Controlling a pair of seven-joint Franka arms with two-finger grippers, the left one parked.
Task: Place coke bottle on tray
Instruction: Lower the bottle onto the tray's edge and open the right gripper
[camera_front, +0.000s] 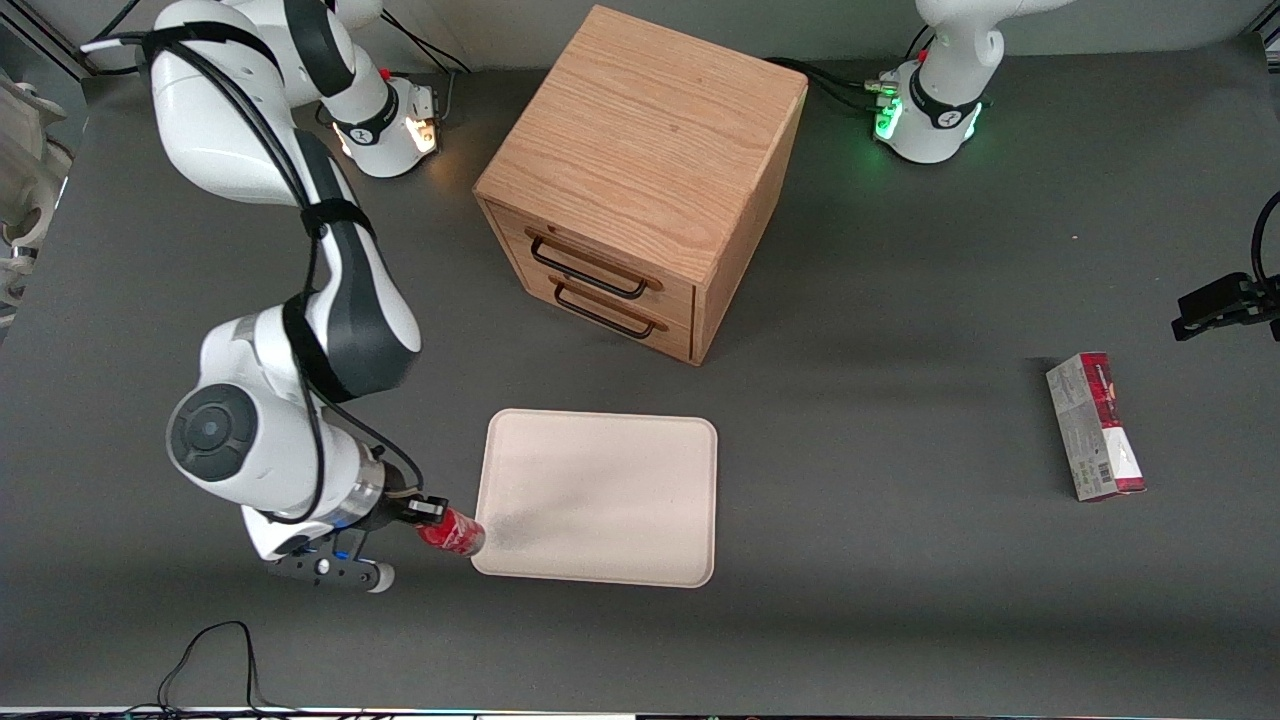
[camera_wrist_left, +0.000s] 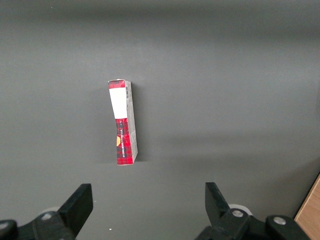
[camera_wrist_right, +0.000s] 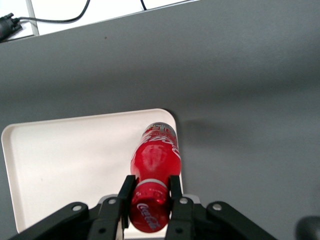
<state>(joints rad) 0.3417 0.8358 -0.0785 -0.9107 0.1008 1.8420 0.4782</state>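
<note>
Table (camera_front: 900, 620): dark grey.
Cabinet (camera_front: 640, 180): wooden, two drawers, farther from front camera than tray.
Tray (camera_front: 600, 497): cream, flat on table.
Carton (camera_front: 1094, 427): red-and-grey, toward parked arm's end.
Gripper (camera_wrist_right: 148, 197): at tray's corner, fingers (camera_wrist_right: 125, 192) clamped on bottle neck.
Bottle (camera_wrist_right: 154, 170): red, held over tray's corner at rim.

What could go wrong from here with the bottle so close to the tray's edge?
The gripper is shut on the coke bottle, holding it above the tray's corner nearest the working arm. If released here, the bottle may land on the low rim, tip, and roll onto the table. The fingers clamp only the cap end, so the bottle could swing or slip.
</note>
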